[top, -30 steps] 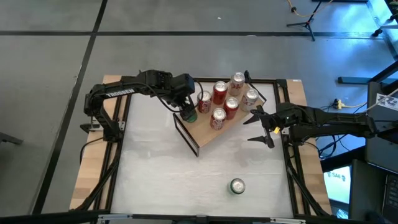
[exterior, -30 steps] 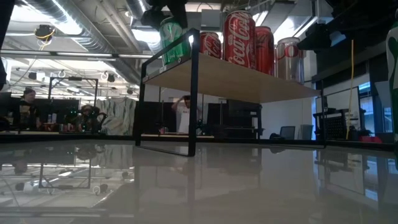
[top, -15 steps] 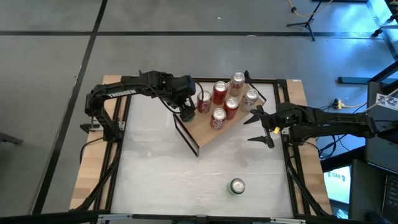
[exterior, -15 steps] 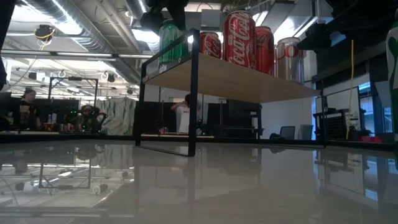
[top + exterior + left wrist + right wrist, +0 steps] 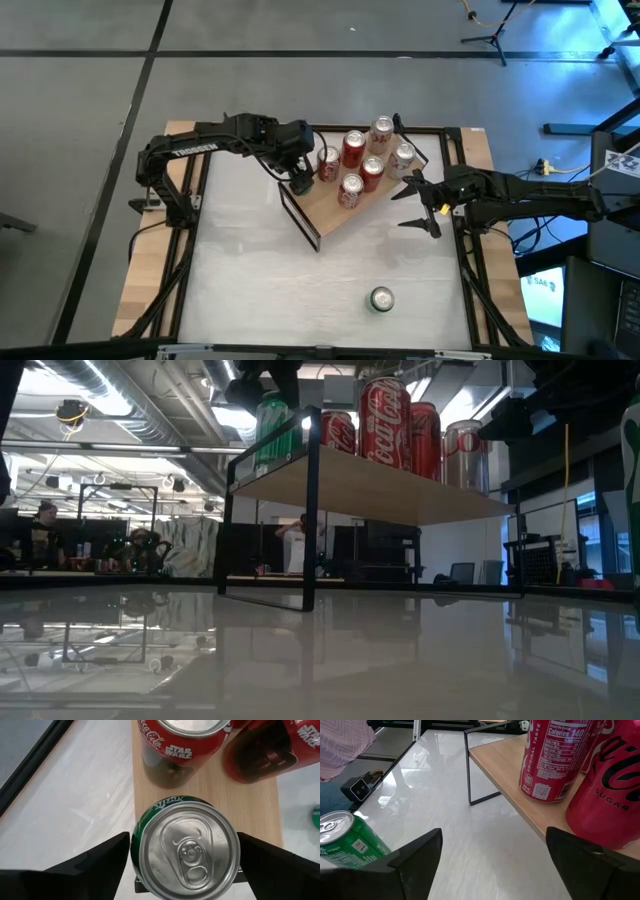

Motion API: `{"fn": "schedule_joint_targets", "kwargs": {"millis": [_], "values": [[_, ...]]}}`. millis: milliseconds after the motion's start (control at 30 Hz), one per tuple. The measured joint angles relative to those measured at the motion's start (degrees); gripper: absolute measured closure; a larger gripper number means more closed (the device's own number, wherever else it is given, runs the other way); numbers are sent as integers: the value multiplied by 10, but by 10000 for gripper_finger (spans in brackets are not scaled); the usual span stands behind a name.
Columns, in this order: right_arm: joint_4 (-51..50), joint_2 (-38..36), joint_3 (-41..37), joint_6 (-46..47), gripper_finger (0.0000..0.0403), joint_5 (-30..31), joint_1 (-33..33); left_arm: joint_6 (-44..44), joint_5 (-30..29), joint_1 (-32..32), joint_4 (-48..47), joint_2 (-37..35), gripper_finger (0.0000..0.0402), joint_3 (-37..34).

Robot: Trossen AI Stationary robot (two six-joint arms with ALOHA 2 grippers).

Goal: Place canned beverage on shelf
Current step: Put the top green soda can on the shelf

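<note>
A green soda can (image 5: 186,851) stands on the left end of the light-wood shelf (image 5: 335,208), and my left gripper (image 5: 298,183) is open around it from above. It also shows in the low view (image 5: 275,428), upright on the plank (image 5: 380,490). Several red cans (image 5: 362,160) stand on the shelf beside it. My right gripper (image 5: 425,205) is open and empty, just right of the shelf. A second green can (image 5: 381,298) stands on the white table near the front edge. My left gripper has the green can's upper wall (image 5: 134,851) between its two open fingers (image 5: 100,865), one on each opposite side just below the rim. The fingers point down from above. The can stands upright with its base on the shelf's plank, near the end frame.
The black-framed white tabletop (image 5: 250,260) lies bare left of and in front of the shelf. The nearest red can (image 5: 180,745) stands close behind the green one. In the right wrist view the shelf's black end frame (image 5: 469,767) and the table's green can (image 5: 345,845) show.
My left gripper has opened and let go of the green can, which now stands upright on the shelf's left end. It has kept still for the last half second. My right arm has not moved.
</note>
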Motion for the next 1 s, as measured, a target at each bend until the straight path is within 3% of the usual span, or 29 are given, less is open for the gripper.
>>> {"fn": "schedule_joint_targets", "kwargs": {"millis": [467, 1000], "values": [[-11, 0, 0, 0, 54, 0, 0, -1, 0, -2, 1, -1, 57, 0], [-10, 0, 0, 0, 54, 0, 0, -37, -9, -16, 2, -1, 109, 1]]}}
